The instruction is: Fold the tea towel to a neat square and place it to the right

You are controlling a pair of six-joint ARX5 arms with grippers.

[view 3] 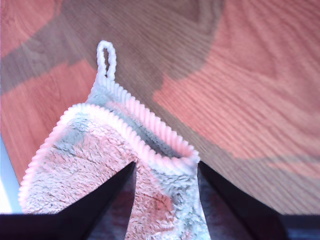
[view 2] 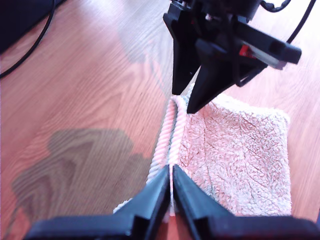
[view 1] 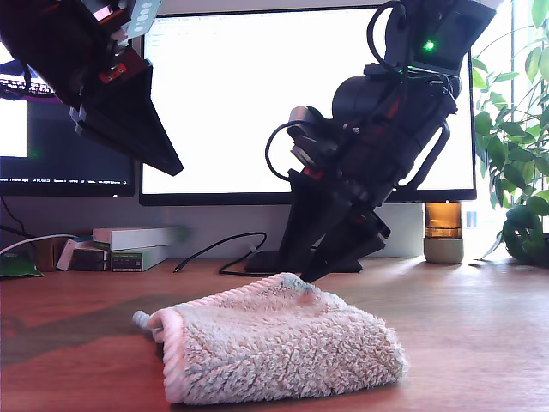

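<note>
bare desk (view 1: 480, 326) flanks the tea towel (view 1: 283, 343).

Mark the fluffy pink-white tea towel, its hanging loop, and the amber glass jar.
fluffy pink-white tea towel (view 1: 283, 348): exterior view, folded top face.
hanging loop (view 3: 106, 57): second wrist view, corded loop.
amber glass jar (view 1: 443, 220): exterior view, glass body.

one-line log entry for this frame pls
towel: folded, lying on desk | first gripper: raised above towel, fingers shut, empty | second gripper: down at towel, fingers open astride its hemmed edge
</note>
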